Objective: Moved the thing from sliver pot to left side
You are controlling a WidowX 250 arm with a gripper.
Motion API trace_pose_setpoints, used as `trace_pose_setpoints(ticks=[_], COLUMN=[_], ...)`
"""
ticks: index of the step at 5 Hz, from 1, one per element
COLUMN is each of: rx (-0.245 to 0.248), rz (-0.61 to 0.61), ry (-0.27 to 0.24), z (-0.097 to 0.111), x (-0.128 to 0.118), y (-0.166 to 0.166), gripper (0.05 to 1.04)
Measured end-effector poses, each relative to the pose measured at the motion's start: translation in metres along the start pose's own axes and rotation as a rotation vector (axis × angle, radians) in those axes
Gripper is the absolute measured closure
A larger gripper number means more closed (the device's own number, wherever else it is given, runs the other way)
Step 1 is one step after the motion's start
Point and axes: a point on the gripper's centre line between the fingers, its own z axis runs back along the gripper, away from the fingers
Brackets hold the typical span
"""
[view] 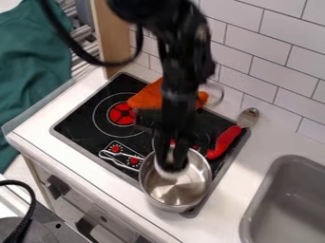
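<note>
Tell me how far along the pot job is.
Reaching the silver pot looks done: the hand is down at it, by a pale shape inside. Whether anything is gripped, I can't tell. Lifting out and setting down leftward seem left.

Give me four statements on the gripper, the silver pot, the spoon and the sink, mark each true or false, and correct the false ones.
1. The gripper is over the sink. False: it is at the silver pot.
2. The silver pot is upright, its open top facing up. True.
3. The spoon has a blue handle. False: the handle is red.
4. In the camera view, the gray sink is to the right of the stove. True.
</note>
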Motion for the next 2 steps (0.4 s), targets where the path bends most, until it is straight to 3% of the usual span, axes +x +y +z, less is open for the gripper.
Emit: trace_pose_setpoints(ticks=[1,2], rx=[0.013,-0.02], rz=[0.102,0.174], ry=[0.005,0.018], z=[0.026,0.022], x=[0.013,0.035], y=[0.037,0.08], gripper=[0.906,0.906])
